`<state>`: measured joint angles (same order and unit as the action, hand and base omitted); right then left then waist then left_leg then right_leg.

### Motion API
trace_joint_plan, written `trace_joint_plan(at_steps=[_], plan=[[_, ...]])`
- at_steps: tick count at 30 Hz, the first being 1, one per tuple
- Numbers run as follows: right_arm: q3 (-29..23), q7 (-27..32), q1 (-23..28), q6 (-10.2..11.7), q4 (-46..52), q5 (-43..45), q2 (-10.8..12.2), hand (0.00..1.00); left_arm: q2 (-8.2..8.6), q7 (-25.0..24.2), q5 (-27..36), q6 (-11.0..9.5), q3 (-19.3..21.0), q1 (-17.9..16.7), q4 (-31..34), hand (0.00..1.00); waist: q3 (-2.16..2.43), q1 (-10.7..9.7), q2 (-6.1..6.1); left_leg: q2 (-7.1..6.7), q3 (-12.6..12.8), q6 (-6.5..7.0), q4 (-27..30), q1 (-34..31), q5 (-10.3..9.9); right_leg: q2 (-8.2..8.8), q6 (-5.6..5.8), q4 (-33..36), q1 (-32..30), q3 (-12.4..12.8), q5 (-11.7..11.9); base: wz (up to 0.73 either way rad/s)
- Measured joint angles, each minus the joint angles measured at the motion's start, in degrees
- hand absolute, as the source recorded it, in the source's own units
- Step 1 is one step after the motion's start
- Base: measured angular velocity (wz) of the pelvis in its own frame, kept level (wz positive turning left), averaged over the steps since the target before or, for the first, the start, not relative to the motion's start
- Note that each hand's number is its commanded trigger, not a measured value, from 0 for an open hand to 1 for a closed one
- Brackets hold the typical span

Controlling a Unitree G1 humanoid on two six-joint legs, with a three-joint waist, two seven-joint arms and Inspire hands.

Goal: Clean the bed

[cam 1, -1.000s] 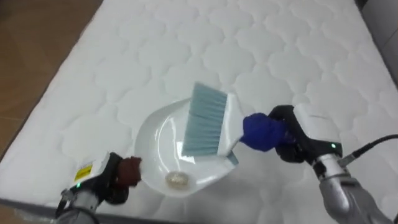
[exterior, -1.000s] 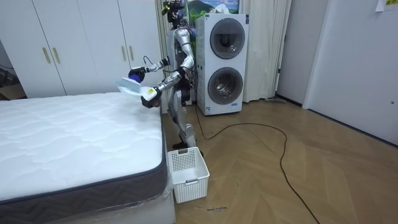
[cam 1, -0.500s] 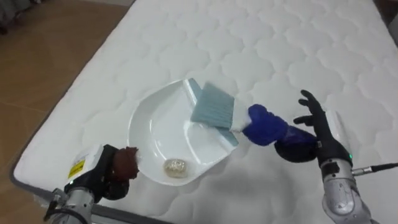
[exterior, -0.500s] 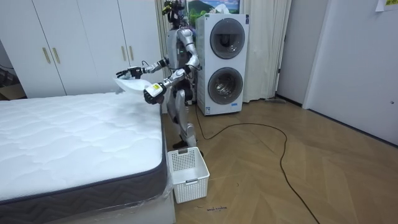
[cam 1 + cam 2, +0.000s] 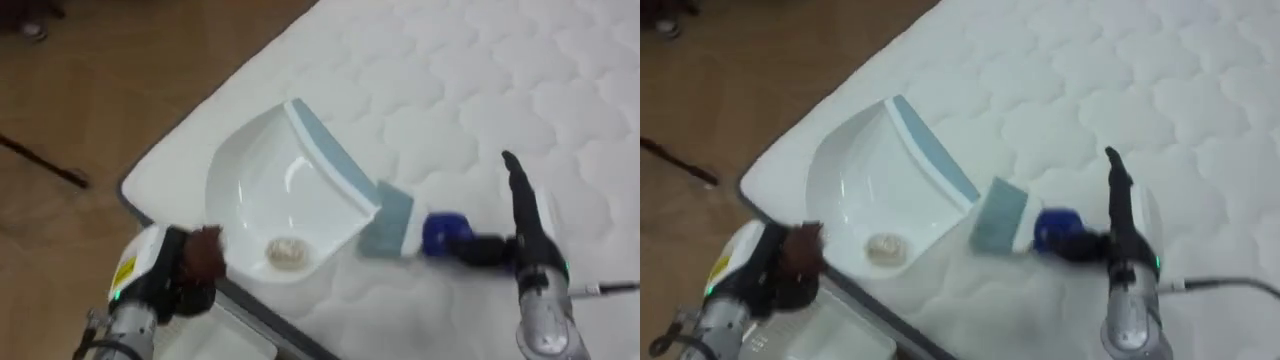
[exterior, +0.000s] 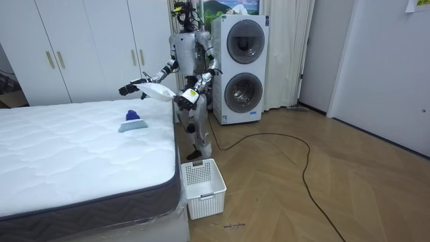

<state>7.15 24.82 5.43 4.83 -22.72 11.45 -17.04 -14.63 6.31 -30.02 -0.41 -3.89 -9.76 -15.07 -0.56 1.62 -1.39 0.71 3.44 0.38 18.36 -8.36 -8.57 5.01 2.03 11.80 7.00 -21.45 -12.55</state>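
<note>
My left hand (image 5: 180, 285) is shut on the brown handle (image 5: 207, 250) of a white dustpan (image 5: 262, 190), held over the mattress's corner edge. A small pale crumpled scrap (image 5: 286, 253) lies in the pan. The brush (image 5: 390, 222), with pale bristles and a blue handle (image 5: 445, 232), lies on the white quilted mattress (image 5: 480, 90) just right of the pan's lip. My right hand (image 5: 522, 210) is open with straight fingers, just past the brush's handle and apart from it. In the room view the dustpan (image 6: 156, 91) is in the air and the brush (image 6: 132, 123) rests on the bed.
I stand at the bed's corner with the stacked washer and dryer (image 6: 242, 67) behind me. A white slatted basket (image 6: 201, 187) stands on the wooden floor (image 5: 110, 90) by that corner. White wardrobes (image 6: 87, 47) line the far wall.
My right hand opened and let go of the brush, which dropped from the dustpan onto the mattress. The dustpan swung toward the bed's edge as I turned.
</note>
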Motion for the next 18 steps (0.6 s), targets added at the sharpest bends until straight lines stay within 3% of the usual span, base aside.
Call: trace_joint_plan(at_steps=[1, 2, 5, 6, 7, 8, 9, 10, 11, 13, 15, 18], plan=[[-0.11, 0.02, 0.15, 0.14, -0.55, 0.01, 0.0, 0.0, 0.13, -0.22, -0.02, 0.0, 0.42, -0.01, -0.07, 1.0, -0.13, 0.25, -0.21, 0.58, 3.39, 0.3, 0.64, -0.77, 0.28, 0.01, -0.17, 0.05, 0.0, -0.09, -0.7, 1.1], [-0.1, 0.02, 0.1, 0.19, -1.13, 0.04, 0.0, 0.0, 0.14, -0.33, -0.05, 0.01, 0.62, -0.03, -0.12, 1.0, -0.15, 0.62, -0.23, 0.9, 4.9, 0.44, 1.12, -1.28, 0.41, -0.04, -0.36, 0.09, 0.05, -0.63, -0.98, 0.97], [-0.11, 0.03, 0.17, 0.16, -1.56, -0.49, -0.04, 0.0, 0.22, -0.36, 0.36, 0.02, 0.95, 0.07, -0.12, 1.0, -0.19, 0.4, 0.31, 1.61, 9.76, 1.43, 1.33, -4.49, 2.66, 0.04, -0.69, -0.08, -0.11, -7.84, -1.98, 1.12], [-0.12, 0.03, 0.2, 0.12, -1.71, -0.55, -0.13, 0.0, 0.56, -0.37, 0.9, 0.03, 0.95, 0.1, -0.18, 1.0, -0.27, -0.24, 0.53, 2.48, 13.95, 2.23, 2.96, -5.63, 2.59, 1.33, -0.7, -0.11, -0.06, -12.86, -3.09, 1.1], [-0.11, -0.11, 0.7, -0.34, -1.96, -0.51, 0.15, 0.0, 0.9, -0.61, 1.42, 0.04, 0.85, -0.04, -0.66, 1.0, -0.33, -0.43, 0.55, 5.08, 18.34, 3.52, 9.91, -6.02, -0.84, 1.81, -0.28, 0.41, 0.91, -17.97, -3.61, 0.99], [-0.09, -0.36, 0.9, -0.65, -1.96, -0.49, 0.41, 0.0, 0.87, -0.79, 1.86, 0.06, 0.85, -0.07, -0.94, 1.0, -0.06, -0.47, 1.07, 6.34, 19.8, 3.19, 13.4, -5.54, -2.92, 1.69, 0.04, 0.39, 1.64, -19.85, -3.82, 0.83], [-0.15, -0.79, 0.88, -1.22, -1.98, -0.46, 0.87, 0.0, 0.86, -0.87, 2.28, 0.09, 0.89, -0.01, -1.1, 1.0, -0.03, -1.05, 1.61, 8.32, 21.2, 1.8, 16.89, -4.6, -5.93, 1.32, 0.56, 1.38, 2.59, -22.56, -4.48, 0.92], [-0.69, -1.33, 0.65, -1.35, -1.98, -0.51, 1.29, 0.0, 1.07, -0.91, 2.29, 0.14, 0.87, 0.46, -1.1, 1.0, -0.31, -1.45, 2.41, 8.29, 21.01, 1.55, 15.99, -4.85, -7.16, 1.0, 1.1, 3.66, 3.0, -23.3, -5.33, 0.97], [-0.97, -1.55, 0.65, -1.59, -1.97, -0.54, 1.63, 0.0, 1.18, -0.92, 2.28, 0.2, 0.84, 0.67, -1.09, 1.0, -0.29, -1.74, 2.32, 7.68, 20.41, 1.78, 14.96, -4.82, -7.28, 1.2, 1.02, 4.82, 2.63, -22.62, -5.67, 1.04], [-1.26, -2.01, 0.7, -1.86, -2.08, -0.45, 1.93, 0.0, 1.76, -0.89, 2.24, 0.46, 0.6, 0.78, -1.06, 1.0, -0.19, -2.83, 1.85, 3.81, 17.21, 3.12, 9.48, -3.84, -5.92, 2.27, 0.6, 8.13, 0.17, -15.94, -6.03, 0.92], [-1.28, -2.11, 0.79, -1.93, -2.09, -0.53, 1.96, 0.0, 1.98, -0.87, 2.22, 0.51, 0.32, 0.73, -1.05, 1.0, -0.21, -2.09, 1.82, 2.21, 16.44, 3.56, 7.2, -3.16, -4.68, 3.13, 0.59, 9.67, -0.41, -14.14, -6.02, 0.46], [-0.98, -2.36, 0.66, -1.94, -2.08, -1.15, 2.49, 0.0, 1.97, -0.77, 2.22, 0.45, 0.8, 0.75, -0.68, 1.0, -0.18, 0.81, 1.88, 1.12, 16.06, 3.61, 6.74, -3.14, -4.41, 3.53, 0.63, 9.81, 0.01, -15.29, -6.0, 0.2]])
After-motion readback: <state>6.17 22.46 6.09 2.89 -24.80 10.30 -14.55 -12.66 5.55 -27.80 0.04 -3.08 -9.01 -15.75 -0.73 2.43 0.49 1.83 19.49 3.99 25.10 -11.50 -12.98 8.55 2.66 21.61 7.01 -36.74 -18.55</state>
